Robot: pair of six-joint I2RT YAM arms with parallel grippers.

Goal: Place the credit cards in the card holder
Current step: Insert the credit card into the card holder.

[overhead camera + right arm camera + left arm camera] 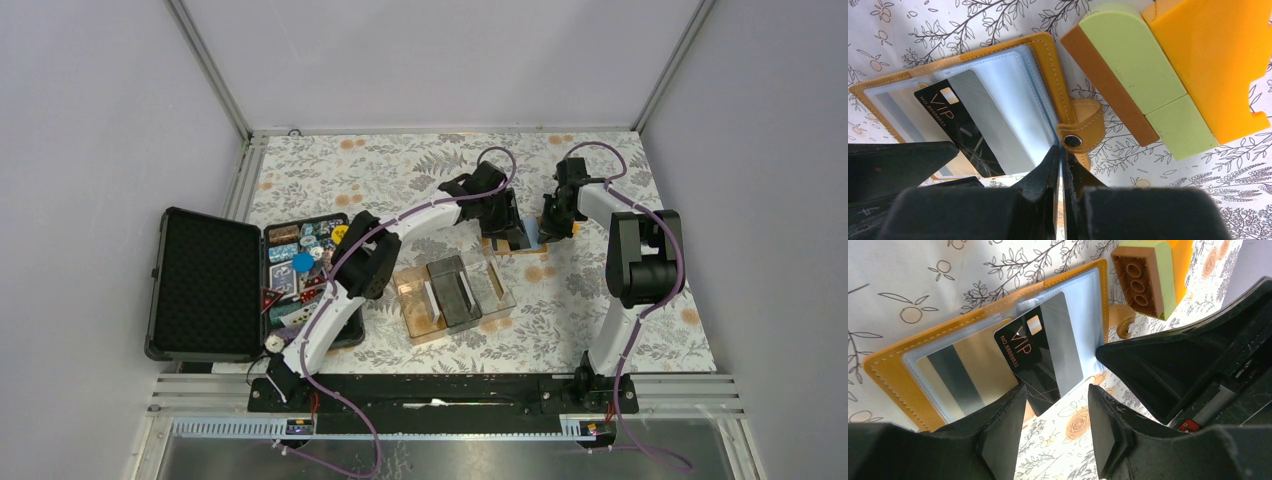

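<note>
The orange card holder (892,374) lies open on the floral cloth, its clear sleeves facing up. A black VIP credit card (1040,350) sits slanted in a sleeve, its lower corner sticking out past the edge. A second, pale card with a dark stripe (960,375) lies in the sleeve beside it. My left gripper (1055,391) is open at the black card's corner, with the card's lower end between its fingers. My right gripper (1060,150) is shut on the edge of the card holder (1048,65) beside its snap strap (1080,132). From above, both grippers meet over the holder (527,243).
A stack of green, brown and orange blocks (1148,65) stands just right of the holder. A clear divided tray (455,295) sits mid-table. An open black case (205,285) and a tray of round chips (305,260) are at the left.
</note>
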